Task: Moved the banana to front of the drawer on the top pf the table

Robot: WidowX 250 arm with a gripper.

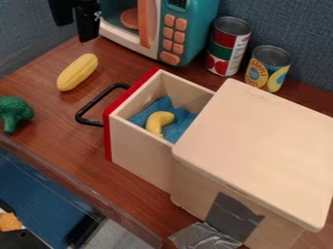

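Observation:
The gripper (pixel 75 29) hangs at the upper left edge, in front of the toy microwave's left side, its two black fingers apart with nothing seen between them. The yellow banana (pixel 158 122) lies inside the pulled-out drawer (pixel 139 151), on a crumpled blue cloth (pixel 175 132). That drawer has a red front panel and a black handle (pixel 89 108) facing left. The wooden table (pixel 58 119) stretches in front of the handle. Between the gripper and the banana there is a wide distance.
A corn cob (pixel 77 72) and broccoli (pixel 13 113) lie left of the drawer. The microwave (pixel 189 29) and two cans (pixel 228 46) stand behind it. The cabinet's wide lid (pixel 260 146) covers the right side. A clear tray edge (pixel 84 189) crosses the lower left.

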